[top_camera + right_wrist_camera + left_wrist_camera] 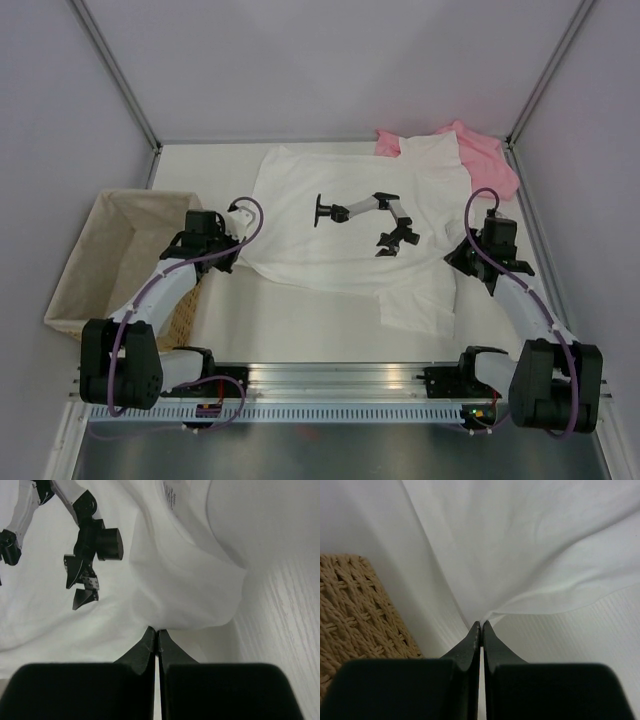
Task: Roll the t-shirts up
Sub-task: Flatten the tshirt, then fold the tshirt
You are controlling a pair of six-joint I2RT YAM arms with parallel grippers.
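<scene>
Two tees share the far half of the counter (300, 335): the white t-shirt (350, 250) lies spread nearly flat across the middle, its dark print (365, 215) facing up, and the pink t-shirt (492, 158) is bunched in the far right corner with the white one overlapping its near edge. Each hand is closed on the white tee. The left hand (481, 625) pinches its left border just beside the wicker basket (355, 610), with creases fanning out from the fingertips, and the right hand (156, 630) is shut at the right border, where a soft fold bulges just above the tips (the bite there looks thin, though I cannot tell how much cloth is really caught). Rolling has not begun, judging by how flat the cloth lies. From here the weak point is that shallow right-side pinch: a pull could slip the fabric free and leave one side lagging, so the roll goes crooked. Uneven travel between the arms would skew it too. Dragging the white tee may tug the pink one along where they overlap, and the left hand sits close enough to the basket to snag the weave.
</scene>
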